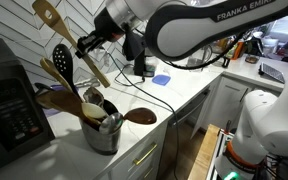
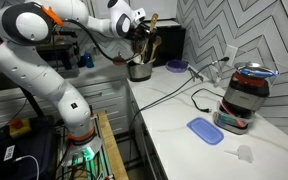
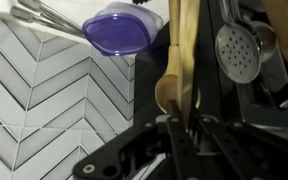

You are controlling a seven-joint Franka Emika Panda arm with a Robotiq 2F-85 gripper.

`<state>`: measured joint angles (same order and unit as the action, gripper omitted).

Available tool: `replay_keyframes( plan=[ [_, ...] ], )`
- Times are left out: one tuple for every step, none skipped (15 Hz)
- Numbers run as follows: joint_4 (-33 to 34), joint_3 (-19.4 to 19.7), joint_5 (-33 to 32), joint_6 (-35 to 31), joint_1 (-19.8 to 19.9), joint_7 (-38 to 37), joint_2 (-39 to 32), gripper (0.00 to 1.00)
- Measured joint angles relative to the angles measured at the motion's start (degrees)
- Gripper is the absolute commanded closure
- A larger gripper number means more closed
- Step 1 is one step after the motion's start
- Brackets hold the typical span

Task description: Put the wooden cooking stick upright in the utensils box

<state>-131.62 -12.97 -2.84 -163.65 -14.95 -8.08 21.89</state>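
Observation:
My gripper (image 1: 90, 42) is shut on the wooden cooking stick (image 1: 48, 14), a pale spatula with an oval hole in its paddle. The stick is tilted, paddle up at the upper left, handle slanting down towards the utensils box (image 1: 102, 135). The box is a short silver canister on the counter holding a black perforated spoon (image 1: 62, 60) and other wooden utensils. The handle's lower end hangs just above these. In an exterior view my gripper (image 2: 144, 28) is above the box (image 2: 139, 71). In the wrist view the stick (image 3: 184, 50) runs between my shut fingers (image 3: 181, 122).
A dark brown wooden spoon (image 1: 140, 116) sticks out beside the box. A black appliance (image 1: 9, 110) stands next to it. A blue lid (image 2: 204, 130), a red and black cooker (image 2: 246, 95), a purple bowl (image 2: 176, 65) and a cable lie on the white counter (image 2: 174, 140).

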Motion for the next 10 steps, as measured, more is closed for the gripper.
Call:
replay_keyframes(
  plan=[
    [-2.89,2.22,3.21,-4.98,-2.07,3.02,0.98,0.97],
    [-5.72,5.2,6.4,-9.87,-5.37,6.45,1.57,0.97],
    [-8.43,8.33,10.33,-14.3,-9.64,11.12,1.76,0.97],
    [-10.35,10.51,13.85,-16.88,-13.48,15.5,1.74,0.97],
    [-11.81,12.47,17.81,-18.62,-17.82,20.11,1.71,0.9],
    [-12.54,14.89,19.79,-18.93,-21.97,22.53,1.7,0.9],
    [-12.9,17.5,20.08,-18.93,-25.28,23.21,1.69,0.9],
    [-12.97,19.3,20.08,-18.93,-27.09,23.53,1.68,0.97],
    [-12.97,20.35,20.09,-18.93,-27.8,23.91,1.69,0.97],
    [-12.91,20.49,20.06,-18.93,-27.68,23.95,1.65,0.97]
  ],
)
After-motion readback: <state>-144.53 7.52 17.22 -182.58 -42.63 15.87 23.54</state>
